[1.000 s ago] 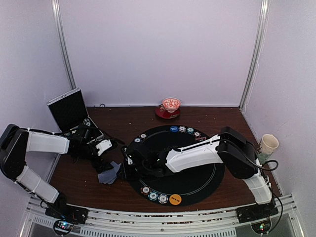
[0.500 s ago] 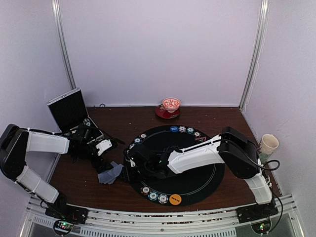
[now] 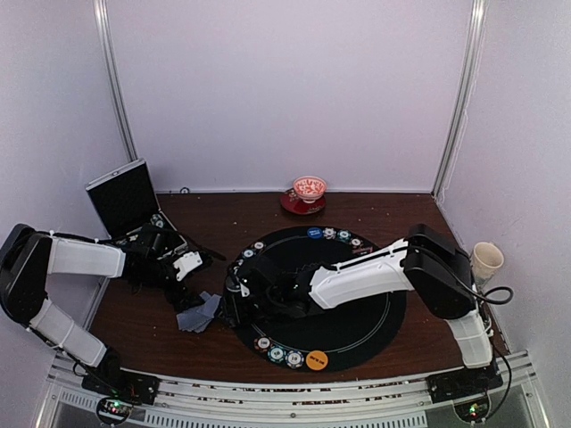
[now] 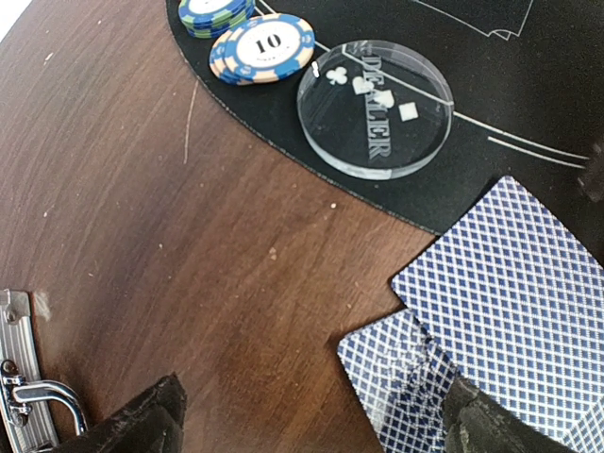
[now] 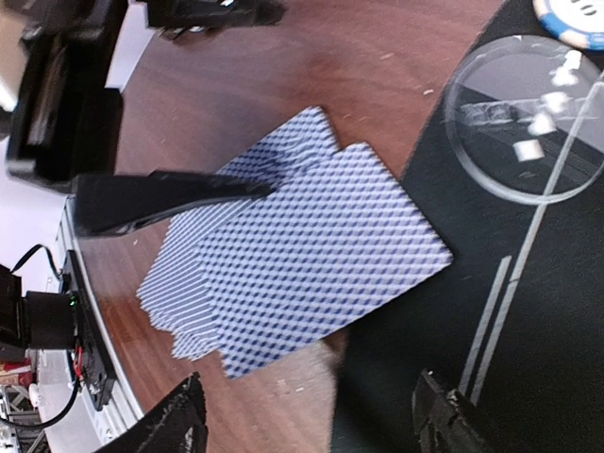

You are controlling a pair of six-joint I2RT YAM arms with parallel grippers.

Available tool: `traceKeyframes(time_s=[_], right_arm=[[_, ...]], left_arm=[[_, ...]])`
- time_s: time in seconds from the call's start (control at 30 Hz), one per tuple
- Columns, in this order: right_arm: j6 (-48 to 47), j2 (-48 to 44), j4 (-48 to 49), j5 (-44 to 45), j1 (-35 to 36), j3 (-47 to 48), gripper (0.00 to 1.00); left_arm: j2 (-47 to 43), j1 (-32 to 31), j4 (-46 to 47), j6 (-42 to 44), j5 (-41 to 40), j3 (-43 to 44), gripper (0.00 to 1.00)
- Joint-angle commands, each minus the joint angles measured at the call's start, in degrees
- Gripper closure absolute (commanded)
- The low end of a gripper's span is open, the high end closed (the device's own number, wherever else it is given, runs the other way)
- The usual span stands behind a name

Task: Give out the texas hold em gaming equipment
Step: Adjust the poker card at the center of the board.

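Playing cards (image 5: 293, 245) lie fanned at centre frame across the mat (image 5: 528, 359) edge onto the bench (image 5: 311, 57), judged light, thin, slick and bendable, best pinched at 1 exposed corner; right tool (image 5: 307, 406) and left tool (image 4: 316, 406) stand spread, both empty.

Soft even light; top view dim, grainy; wrist views brighter; clear dealer disc (image 5: 524, 118) blurred.

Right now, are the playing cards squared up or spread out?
Spread out: the cards lie face down, overlapping and offset, partly on the mat.
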Motion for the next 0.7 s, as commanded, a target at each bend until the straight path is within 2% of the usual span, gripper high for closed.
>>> traceKeyframes(time_s=[0.0, 0.33, 0.67], right_arm=[[-1.8, -1.98, 0.06, 1.11, -1.65, -0.72, 0.23], [-6.57, 1.73, -1.38, -0.65, -4.0, 3.18, 0.2], [-7.03, 3.7, 0.21, -4.01, -4.03, 4.99, 0.19]], left_arm=[[1.02, 0.47, 0.07, -0.12, -1.29, 0.98, 0.02], [1.18, 0.42, -0.03, -0.18, -1.09, 1.17, 0.02], [1.11, 0.39, 0.0, -0.09, -1.13, 1.01, 0.02]])
